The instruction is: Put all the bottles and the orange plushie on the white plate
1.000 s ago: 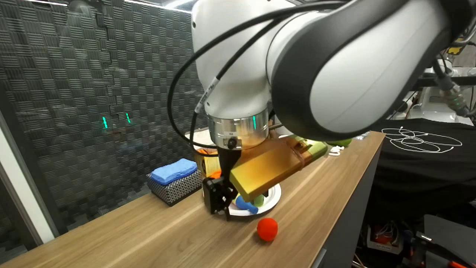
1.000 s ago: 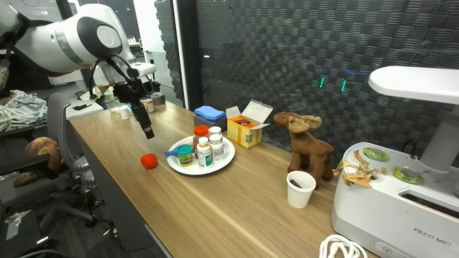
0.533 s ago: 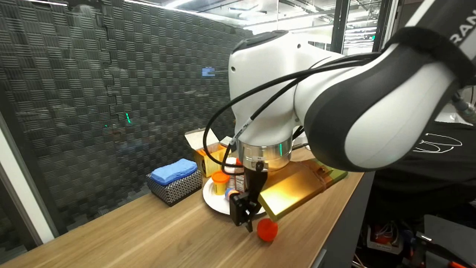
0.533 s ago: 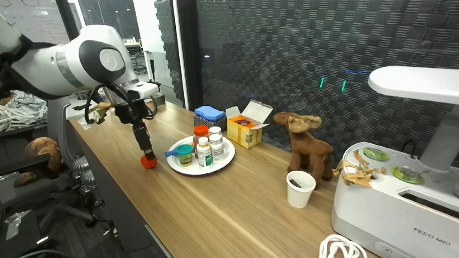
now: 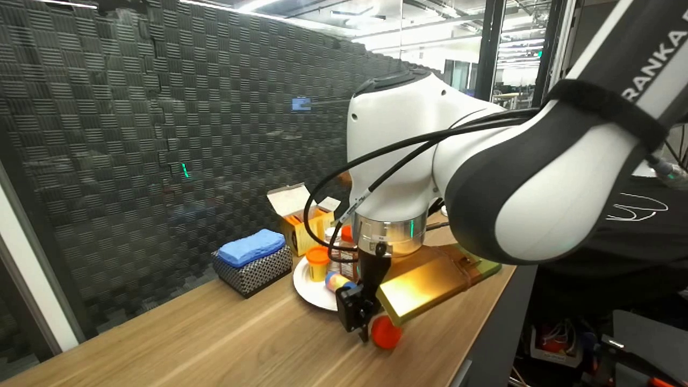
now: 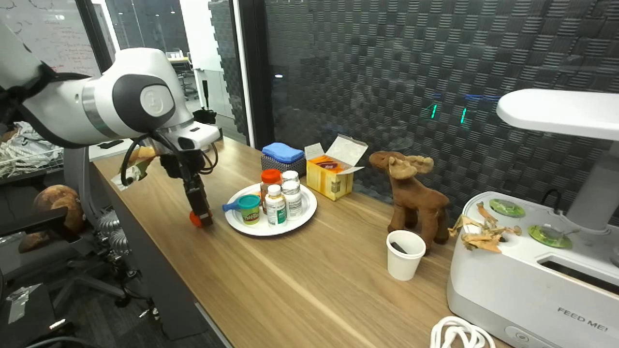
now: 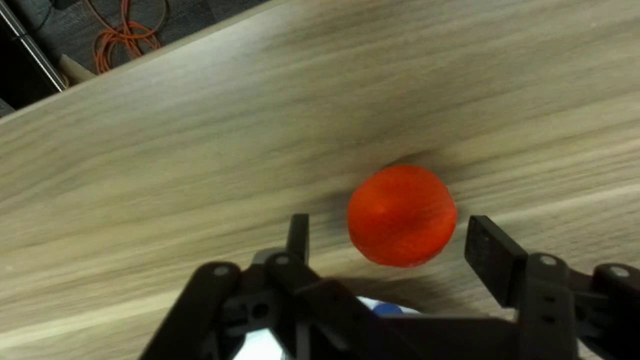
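A wood-grain counter (image 6: 319,285) bears the round white plate (image 6: 308,212). Near the plate, the end effector (image 7: 389,227) stands wide. On the plate are a red-capped bottle (image 6: 270,180), three white-lidded pill bottles (image 6: 276,212) and a teal-lidded Play-Doh tub (image 6: 249,210). A red-orange ball (image 7: 402,215) lies on the counter between the end effector's jaws, apart from both.

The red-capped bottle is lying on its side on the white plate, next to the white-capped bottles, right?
Not lying: in an exterior view, the red-capped bottle stands upright. It is indeed on the white plate, next to the white-capped bottles.
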Tool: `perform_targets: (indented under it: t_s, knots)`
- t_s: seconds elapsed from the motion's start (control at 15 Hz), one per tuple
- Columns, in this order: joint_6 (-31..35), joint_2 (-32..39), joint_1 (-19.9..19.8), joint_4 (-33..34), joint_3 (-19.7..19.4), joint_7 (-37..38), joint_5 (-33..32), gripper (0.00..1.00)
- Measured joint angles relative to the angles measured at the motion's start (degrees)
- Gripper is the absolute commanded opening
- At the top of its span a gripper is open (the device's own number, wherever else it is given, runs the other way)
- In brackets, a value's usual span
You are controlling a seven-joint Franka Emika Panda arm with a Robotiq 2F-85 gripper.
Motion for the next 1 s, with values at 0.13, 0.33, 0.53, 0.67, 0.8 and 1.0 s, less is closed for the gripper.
perform_targets:
  t_s: [0.13,0.33,0.53,0.67,0.8,1.0]
  knots:
    - [0.9,0.1,-0.2,-0.1,0.0,-1.3,1.9,0.35]
    - [1.0,-0.1,-0.2,-0.1,0.4,-3.7,5.5,0.25]
    - [0.1,-0.8,-0.1,-0.3,1.2,-4.8,8.7,0.25]
    - [-1.4,-1.8,0.2,-0.3,1.5,-4.9,9.1,0.25]
    - [-2.4,-3.0,0.4,0.0,1.6,-5.7,9.1,0.25]
    - [-3.8,-4.5,0.5,1.8,1.4,-6.4,6.7,0.25]
